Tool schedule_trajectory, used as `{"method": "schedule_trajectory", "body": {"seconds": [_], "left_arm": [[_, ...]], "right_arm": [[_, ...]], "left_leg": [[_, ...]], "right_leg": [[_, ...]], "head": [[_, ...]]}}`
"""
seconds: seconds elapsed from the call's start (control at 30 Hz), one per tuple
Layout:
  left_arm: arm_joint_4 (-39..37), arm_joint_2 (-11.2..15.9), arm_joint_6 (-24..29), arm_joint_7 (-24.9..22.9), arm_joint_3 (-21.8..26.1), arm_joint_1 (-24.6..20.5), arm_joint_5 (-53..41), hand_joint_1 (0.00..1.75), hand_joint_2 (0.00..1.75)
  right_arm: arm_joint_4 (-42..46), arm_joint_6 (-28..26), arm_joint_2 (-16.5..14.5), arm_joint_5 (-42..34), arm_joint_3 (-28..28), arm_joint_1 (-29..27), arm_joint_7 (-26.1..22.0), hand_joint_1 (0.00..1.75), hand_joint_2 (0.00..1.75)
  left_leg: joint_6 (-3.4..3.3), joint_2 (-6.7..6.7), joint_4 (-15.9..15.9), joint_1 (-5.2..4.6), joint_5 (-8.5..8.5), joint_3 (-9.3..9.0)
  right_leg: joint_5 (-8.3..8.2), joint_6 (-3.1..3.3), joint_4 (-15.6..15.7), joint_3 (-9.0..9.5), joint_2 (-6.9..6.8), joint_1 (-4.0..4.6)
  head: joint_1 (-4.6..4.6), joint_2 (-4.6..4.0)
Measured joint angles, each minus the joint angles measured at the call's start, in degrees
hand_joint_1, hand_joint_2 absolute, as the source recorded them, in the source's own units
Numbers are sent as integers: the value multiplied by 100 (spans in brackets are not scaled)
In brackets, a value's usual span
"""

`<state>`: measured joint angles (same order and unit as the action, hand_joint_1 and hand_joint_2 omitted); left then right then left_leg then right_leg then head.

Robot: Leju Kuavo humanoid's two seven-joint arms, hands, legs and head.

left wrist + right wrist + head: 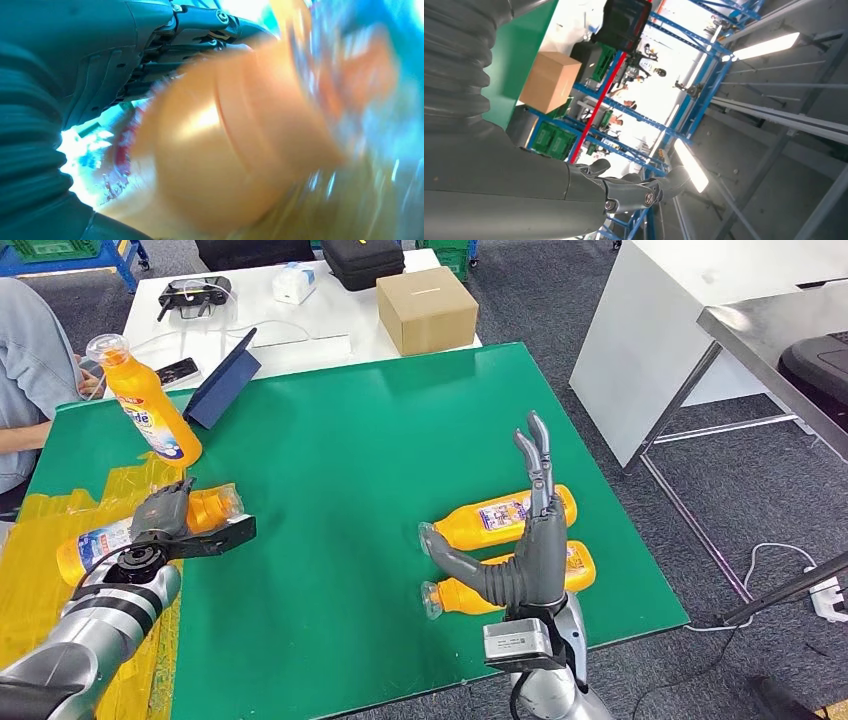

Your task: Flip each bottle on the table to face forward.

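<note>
Several orange bottles are on the green table (340,450). One bottle (95,538) lies on its side at the left, on yellow tape, and my left hand (165,515) grips it near the neck; the left wrist view is a blurred close-up of that bottle (235,145) under my fingers (200,22). Two bottles (500,512) (470,590) lie side by side at the right front. My right hand (525,555) stands raised over them, fingers straight up and thumb out, holding nothing. A fourth bottle (145,400) stands at the far left, on its own.
A person in grey (25,360) sits at the table's far left corner. A blue tablet stand (225,380) is on the far edge. Behind it a white table holds a cardboard box (427,308). A metal table (770,350) stands to the right.
</note>
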<state>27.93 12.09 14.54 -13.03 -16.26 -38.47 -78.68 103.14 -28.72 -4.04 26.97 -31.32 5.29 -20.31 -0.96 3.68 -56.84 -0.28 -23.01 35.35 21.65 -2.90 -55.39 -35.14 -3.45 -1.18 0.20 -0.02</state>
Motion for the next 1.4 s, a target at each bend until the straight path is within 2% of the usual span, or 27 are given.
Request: {"method": "schedule_trajectory", "body": {"seconds": [0.2, 0.27, 0.3, 0.37, 0.43, 0.5, 0.57, 0.63, 0.7, 0.83, 0.9, 1.03, 1.27, 1.4], "left_arm": [[11, -2, 40, 1, 10, 9, 0, 0, 175], [108, -12, 297, 39, 82, 73, 9, 0, 175], [349, -40, 650, 171, 207, 223, 105, 0, 175], [1412, -208, 1518, 694, 645, 870, 536, 0, 175], [3051, -504, 2203, 1154, 1125, 1810, 869, 0, 175], [4120, -704, 2385, 1234, 1341, 2374, 860, 0, 175], [4477, -771, 2400, 1282, 1414, 2538, 884, 0, 175], [4754, -827, 2350, 1420, 1449, 2666, 1056, 0, 175], [5150, -902, 2064, 1611, 1432, 2856, 1495, 0, 175], [5999, -1028, 904, 2150, 1245, 3241, 3321, 0, 175], [6316, -1078, 465, 2462, 1160, 3376, 4181, 0, 175], [6697, -1159, 69, 2825, 1060, 3530, 4872, 0, 175], [6907, -1241, -118, 3038, 804, 3609, 5107, 0, 175], [6930, -1258, -142, 3057, 722, 3615, 5166, 0, 175]], "right_arm": [[-1, 0, 2, 2, 3, -4, -4, 0, 175], [-2, 1, 8, 23, 22, -29, -23, 0, 175], [-4, -9, 14, 75, 44, -60, -30, 0, 175], [-7, -156, 37, 388, 131, -173, 53, 0, 175], [5, -394, 86, 975, 293, -331, 288, 0, 175], [24, -502, 128, 1330, 415, -422, 450, 0, 175], [31, -507, 147, 1463, 453, -443, 547, 0, 175], [33, -413, 178, 1827, 494, -449, 821, 0, 175], [31, -116, 270, 2401, 563, -446, 1255, 0, 175], [-76, 771, 610, 3092, 799, -309, 1897, 0, 175], [-256, 1059, 789, 3159, 975, -172, 1968, 0, 175], [-658, 1305, 1063, 3222, 1284, 62, 2008, 0, 175], [-1630, 1530, 1518, 3197, 1710, 609, 1860, 0, 175], [-1925, 1555, 1613, 3205, 1817, 743, 1822, 0, 175]], "left_leg": [[0, 0, 0, 0, 0, 0], [0, 0, 0, -1, 0, 2], [1, 1, 0, -1, -2, 3], [2, 5, 0, -2, -8, 7], [1, 8, 0, -3, -16, 11], [0, 7, 0, -3, -20, 12], [0, 7, 0, -2, -19, 12], [0, 7, 0, -1, -18, 12], [0, 7, 0, -2, -18, 12], [-2, 1, 0, -6, -18, 16], [-3, -2, -1, -11, -18, 18], [-4, -5, -1, -14, -19, 19], [-8, -8, -1, -13, -15, 19], [-8, -7, -2, -13, -15, 19]], "right_leg": [[0, 0, 0, 0, 0, 0], [0, 0, 0, -2, 0, 0], [0, 0, 0, -3, 0, -1], [2, 0, 1, -10, 3, -1], [5, 1, 2, -16, 6, -2], [6, 1, 2, -17, 6, -1], [6, 0, 2, -17, 6, 0], [5, 0, 2, -16, 6, 0], [4, -1, 2, -16, 6, -1], [3, -3, 3, -14, 4, -6], [2, -5, 3, -14, 3, -11], [-1, -10, 3, -14, 3, -14], [-3, -12, 3, -13, 2, -12], [-3, -13, 3, -13, 2, -13]], "head": [[0, 0], [0, 0], [-1, 0], [-1, 0], [-1, 0], [-1, 0], [-1, 0], [-3, 0], [-3, 0], [-1, 0], [-1, 0], [-3, 0], [-2, 0], [-4, 0]]}}
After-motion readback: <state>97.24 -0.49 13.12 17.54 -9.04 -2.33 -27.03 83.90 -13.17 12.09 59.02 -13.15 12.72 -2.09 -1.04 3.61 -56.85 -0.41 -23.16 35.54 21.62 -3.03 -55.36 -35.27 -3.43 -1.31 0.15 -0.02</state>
